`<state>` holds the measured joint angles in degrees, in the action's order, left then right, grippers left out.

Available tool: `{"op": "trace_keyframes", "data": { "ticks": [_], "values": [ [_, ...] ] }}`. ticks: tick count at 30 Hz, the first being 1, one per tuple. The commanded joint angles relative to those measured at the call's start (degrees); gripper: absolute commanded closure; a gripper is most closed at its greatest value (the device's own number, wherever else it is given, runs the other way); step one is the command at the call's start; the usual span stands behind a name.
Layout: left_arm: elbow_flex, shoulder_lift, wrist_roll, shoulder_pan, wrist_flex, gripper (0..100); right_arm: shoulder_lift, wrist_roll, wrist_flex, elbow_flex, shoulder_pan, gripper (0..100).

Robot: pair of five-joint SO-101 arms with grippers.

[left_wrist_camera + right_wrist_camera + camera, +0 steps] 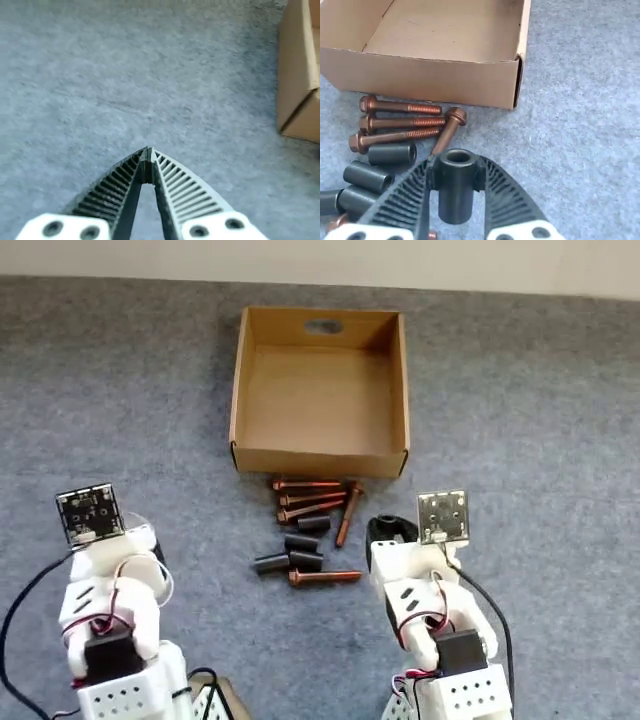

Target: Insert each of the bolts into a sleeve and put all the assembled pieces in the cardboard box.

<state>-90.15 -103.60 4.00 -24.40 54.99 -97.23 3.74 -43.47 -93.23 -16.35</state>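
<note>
Carpet (560, 390), grey, meets a pale wall (300, 255); right tool (455, 162) grasps a sleeve (455, 197); left tool (147, 153) clenched empty.

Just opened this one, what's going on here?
The right tool is shut on a black sleeve near the pile of parts. The left tool is shut on nothing, over the carpet. The copper bolts and the other sleeves lie loose in front of the box, none assembled, and nothing is in the box yet.

I see grey carpet (560, 390) across the whole work surface, and a pale wall (400, 260) at twelve o'clock.
</note>
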Motion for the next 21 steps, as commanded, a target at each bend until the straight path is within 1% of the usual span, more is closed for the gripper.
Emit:
{"op": "trace_keyframes", "data": {
  "ticks": [1,3,4,5,8,11,13,15,17,19,21],
  "values": [
    [-2.59,-0.4,15.21,-4.0,-1.93,99,-0.66,0.26,-0.13,0.22,-0.48,99.2],
    [-4.09,-0.4,21.71,-4.26,-3.25,99,-0.66,0.26,-0.13,0.22,-0.48,99.2],
    [-4.0,-0.4,23.21,-4.35,-3.43,99,-0.66,0.26,-0.13,0.22,-0.48,99.2],
    [-2.95,-0.4,23.03,-4.35,-3.34,99,-0.75,0.26,-0.13,0.22,-0.48,99.2],
    [6.37,-0.22,18.11,-4.35,-2.73,99,-1.01,0.26,-0.13,0.22,-0.48,99.2],
    [21.05,0.4,13.63,-3.82,2.81,94,-1.01,0.26,-0.13,0.22,-0.48,99.2],
    [31.08,3.74,10.99,-2.07,5.89,91,-1.01,0.26,-0.13,0.22,-0.48,99.2],
    [39.69,11.12,10.73,-0.13,9.05,91,-1.01,0.26,-0.13,0.22,-0.4,99.2],
    [46.11,22.02,10.73,1.89,12.84,91,-1.01,0.26,-0.13,0.22,-0.4,99.2],
    [51.21,34.68,10.73,4.53,18.81,91,-1.01,0.26,-0.13,0.22,-0.4,99.2],
    [55.6,46.11,10.64,8.48,26.81,91,-1.01,0.26,-0.13,0.22,0.22,99.2]
  ]
}}
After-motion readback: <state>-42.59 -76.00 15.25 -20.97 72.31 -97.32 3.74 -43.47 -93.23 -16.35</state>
